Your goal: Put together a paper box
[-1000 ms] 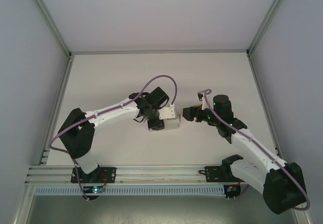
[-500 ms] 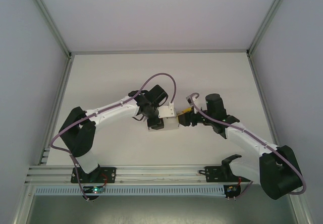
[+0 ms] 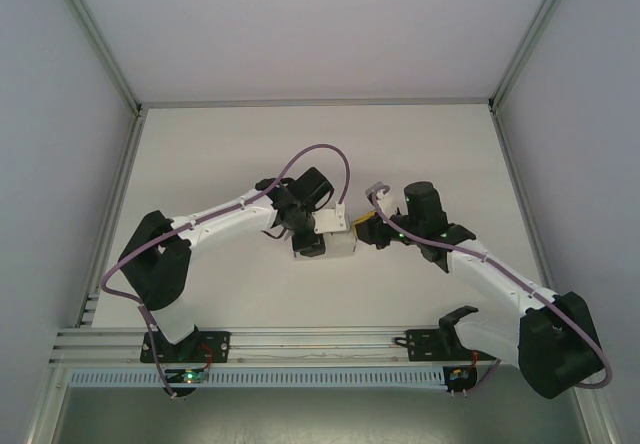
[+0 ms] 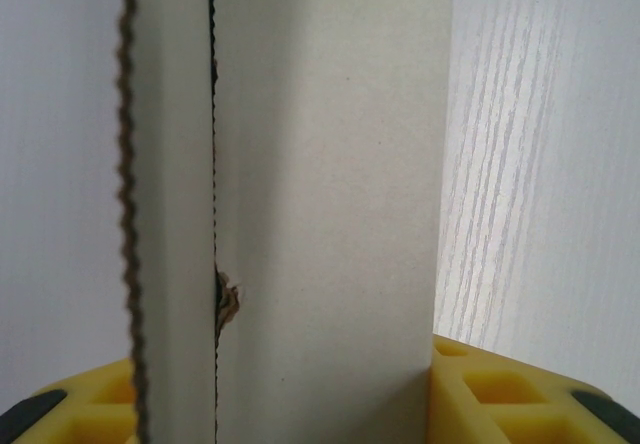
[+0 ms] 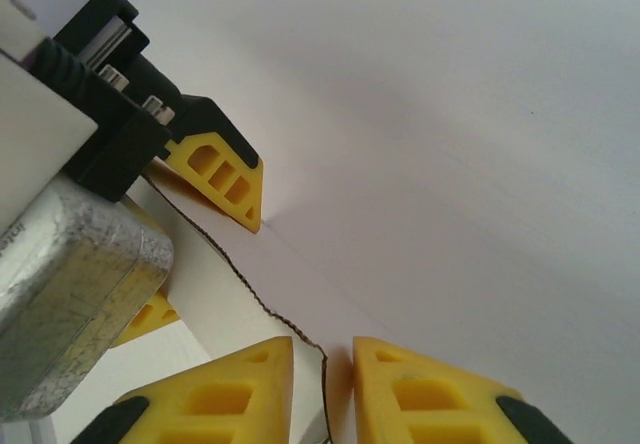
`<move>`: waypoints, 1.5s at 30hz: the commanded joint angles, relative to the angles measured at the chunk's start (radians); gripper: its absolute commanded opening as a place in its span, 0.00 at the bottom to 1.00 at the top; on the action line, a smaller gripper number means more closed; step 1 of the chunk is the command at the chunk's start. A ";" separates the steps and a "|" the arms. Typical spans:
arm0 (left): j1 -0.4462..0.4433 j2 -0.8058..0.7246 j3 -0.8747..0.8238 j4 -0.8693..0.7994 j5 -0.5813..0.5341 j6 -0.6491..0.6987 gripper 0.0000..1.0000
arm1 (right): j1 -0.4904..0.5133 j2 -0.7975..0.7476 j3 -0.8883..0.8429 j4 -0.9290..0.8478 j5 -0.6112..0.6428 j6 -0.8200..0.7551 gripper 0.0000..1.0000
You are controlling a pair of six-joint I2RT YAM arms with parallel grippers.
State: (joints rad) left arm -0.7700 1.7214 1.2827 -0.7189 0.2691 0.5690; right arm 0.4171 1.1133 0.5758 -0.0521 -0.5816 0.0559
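Note:
The paper box (image 3: pixel 338 246) is a small white card box held just above the table's middle. My left gripper (image 3: pixel 312 242) is shut across its left part. In the left wrist view the white card (image 4: pixel 330 164), with a rough-cut seam, stands between the yellow fingers (image 4: pixel 500 394). My right gripper (image 3: pixel 362 230) is at the box's right end. In the right wrist view its yellow fingers (image 5: pixel 215 399) stand close on either side of a rough card edge (image 5: pixel 300 274), and the right gripper (image 5: pixel 323 364) is closing on that flap. The left gripper's yellow finger (image 5: pixel 225 179) presses the same panel.
The white table (image 3: pixel 230 144) is walled by pale panels on an aluminium frame (image 3: pixel 120 94). A rail (image 3: pixel 300 339) runs along the near edge between the arm bases. A purple cable (image 3: pixel 320 154) loops above the left wrist.
The right arm has swung left from beside the box up to its right end, and its jaws are closing around the card edge. The left gripper has kept hold of the box.

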 commanded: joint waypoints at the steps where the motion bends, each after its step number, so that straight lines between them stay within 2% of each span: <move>1: 0.006 0.040 -0.025 -0.067 0.032 -0.006 0.47 | 0.038 0.015 0.059 -0.075 0.036 0.052 0.16; 5: 0.006 0.039 -0.023 -0.056 0.022 -0.021 0.48 | 0.095 0.025 0.105 -0.126 0.105 0.135 0.10; 11: 0.006 0.040 -0.027 -0.039 0.007 -0.042 0.48 | 0.184 0.020 0.083 -0.047 0.227 0.314 0.01; 16: 0.007 0.040 -0.025 -0.035 -0.002 -0.050 0.48 | 0.225 0.019 0.051 -0.006 0.362 0.458 0.00; 18: 0.006 0.039 -0.025 -0.036 -0.003 -0.052 0.49 | 0.246 0.018 0.044 -0.004 0.408 0.449 0.00; 22: 0.006 0.036 -0.026 -0.031 -0.009 -0.055 0.49 | 0.261 0.018 0.006 0.015 0.418 0.357 0.00; 30: 0.006 0.043 -0.019 -0.016 0.001 -0.087 0.51 | 0.268 0.018 -0.182 0.261 0.394 0.240 0.00; 33: 0.006 0.040 -0.011 -0.017 0.002 -0.097 0.52 | 0.274 -0.005 -0.219 0.303 0.399 0.234 0.00; 37: 0.002 0.032 0.002 -0.007 0.009 -0.118 0.57 | 0.283 -0.026 -0.229 0.287 0.464 0.245 0.00; 42: -0.016 0.018 0.029 -0.025 -0.003 -0.135 0.70 | 0.320 -0.073 -0.237 0.264 0.569 0.280 0.00; 43: -0.018 0.014 0.032 -0.023 -0.010 -0.140 0.77 | 0.330 -0.080 -0.235 0.254 0.598 0.282 0.00; 44: -0.018 0.012 0.033 -0.019 -0.023 -0.146 0.98 | 0.339 -0.085 -0.235 0.245 0.628 0.284 0.00; 45: -0.020 0.007 0.036 -0.011 -0.034 -0.156 1.00 | 0.346 -0.089 -0.235 0.241 0.648 0.286 0.00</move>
State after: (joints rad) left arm -0.7742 1.7267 1.2869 -0.7403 0.2386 0.4435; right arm 0.7341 1.0260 0.3698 0.2981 -0.0002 0.3149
